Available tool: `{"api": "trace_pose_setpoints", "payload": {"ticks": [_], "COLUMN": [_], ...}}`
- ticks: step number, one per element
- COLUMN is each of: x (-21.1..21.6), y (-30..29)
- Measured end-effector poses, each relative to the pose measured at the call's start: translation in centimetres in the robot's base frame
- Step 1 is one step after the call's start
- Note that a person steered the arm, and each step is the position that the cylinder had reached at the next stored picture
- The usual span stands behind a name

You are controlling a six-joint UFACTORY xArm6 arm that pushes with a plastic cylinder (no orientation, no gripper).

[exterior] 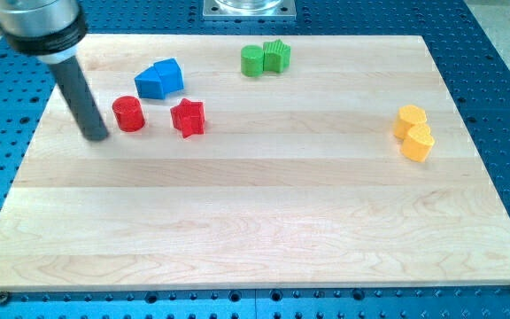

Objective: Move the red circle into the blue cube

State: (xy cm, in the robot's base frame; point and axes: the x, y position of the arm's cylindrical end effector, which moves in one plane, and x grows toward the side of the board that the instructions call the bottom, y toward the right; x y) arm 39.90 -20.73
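The red circle (128,113) is a short red cylinder on the wooden board (264,221), at the upper left. The blue cube (151,83) lies just above and to its right, joined to a second blue block (169,74); a small gap separates it from the red circle. My tip (96,137) rests on the board just left of the red circle and slightly lower, a small gap away. The dark rod rises from it toward the view's top left.
A red star (188,117) lies right of the red circle. Two green blocks (266,58) sit together near the top middle. Two yellow blocks (413,131) sit together at the right. Blue perforated table surrounds the board.
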Motion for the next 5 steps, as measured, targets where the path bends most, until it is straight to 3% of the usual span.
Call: {"api": "trace_pose_setpoints", "payload": {"ticks": [1,3,5], "x": [-2.3,1.9,0.1], "y": [3.6,2.8,6.5]}}
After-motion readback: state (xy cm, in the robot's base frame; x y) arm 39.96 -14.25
